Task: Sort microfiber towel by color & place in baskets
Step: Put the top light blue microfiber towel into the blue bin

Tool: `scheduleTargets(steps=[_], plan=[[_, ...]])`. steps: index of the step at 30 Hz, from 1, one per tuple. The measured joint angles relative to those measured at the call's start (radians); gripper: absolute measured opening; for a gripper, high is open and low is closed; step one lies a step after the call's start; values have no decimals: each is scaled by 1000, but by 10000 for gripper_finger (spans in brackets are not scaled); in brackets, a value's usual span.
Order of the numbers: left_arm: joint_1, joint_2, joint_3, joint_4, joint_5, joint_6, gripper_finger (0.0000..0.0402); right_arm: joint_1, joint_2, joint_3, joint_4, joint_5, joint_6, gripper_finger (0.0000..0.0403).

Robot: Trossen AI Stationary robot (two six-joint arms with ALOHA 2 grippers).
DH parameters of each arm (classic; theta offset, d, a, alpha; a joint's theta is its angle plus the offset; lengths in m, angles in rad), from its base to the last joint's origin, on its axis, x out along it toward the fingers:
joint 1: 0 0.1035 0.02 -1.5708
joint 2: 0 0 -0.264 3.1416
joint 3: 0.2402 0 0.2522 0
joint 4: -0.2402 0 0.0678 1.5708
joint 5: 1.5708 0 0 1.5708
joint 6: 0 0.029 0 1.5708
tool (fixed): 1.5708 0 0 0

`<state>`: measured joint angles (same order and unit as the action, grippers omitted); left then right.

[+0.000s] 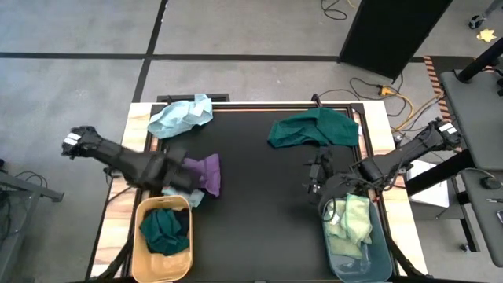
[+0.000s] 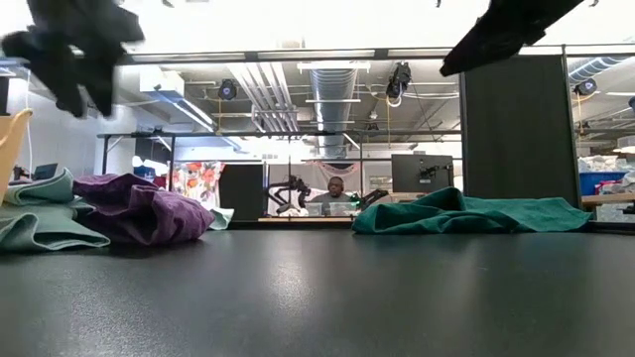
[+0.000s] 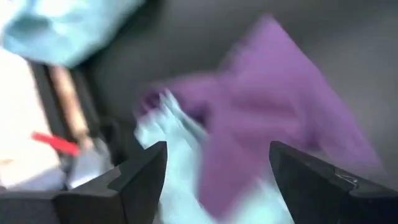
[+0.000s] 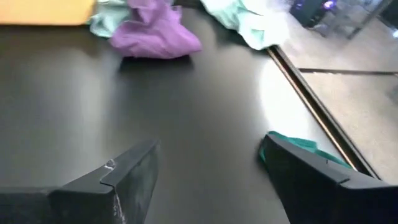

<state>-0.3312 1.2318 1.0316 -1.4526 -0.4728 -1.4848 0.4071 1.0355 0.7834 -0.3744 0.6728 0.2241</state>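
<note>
My left gripper (image 1: 179, 171) (image 3: 217, 155) hangs open, a little above a crumpled purple towel (image 1: 207, 173) (image 3: 273, 106) and a light blue towel (image 3: 177, 149) that lies partly under it, on the table's near left. In the low view this gripper (image 2: 77, 74) is clear of both cloths. My right gripper (image 1: 316, 177) (image 4: 211, 149) is open and empty over bare table, beside the grey-blue basket (image 1: 383, 250), which holds pale yellow-green towels (image 1: 354, 220). The orange-yellow basket (image 1: 144, 253) holds a dark green towel (image 1: 165, 232). Another dark green towel (image 1: 314, 128) and another light blue one (image 1: 182, 116) lie at the far edge.
The black mat (image 1: 259, 204) is bare in the middle between the two baskets. Cables (image 1: 377, 86) and a dark cabinet (image 1: 393, 27) stand beyond the far edge. In the low view a person (image 2: 335, 190) sits far behind the table.
</note>
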Motion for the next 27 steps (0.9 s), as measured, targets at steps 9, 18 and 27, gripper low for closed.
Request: scheduleTargets(steps=[9,18,27], plan=[[681,11,-49,218,-42,536,267,86,20,-1,3,-2,12,257],[1072,90,-38,539,167,745,267,185,139,-1,21,-27,8,264],[1283,337,165,428,256,858,237,174,342,-3,219,-76,70,301]])
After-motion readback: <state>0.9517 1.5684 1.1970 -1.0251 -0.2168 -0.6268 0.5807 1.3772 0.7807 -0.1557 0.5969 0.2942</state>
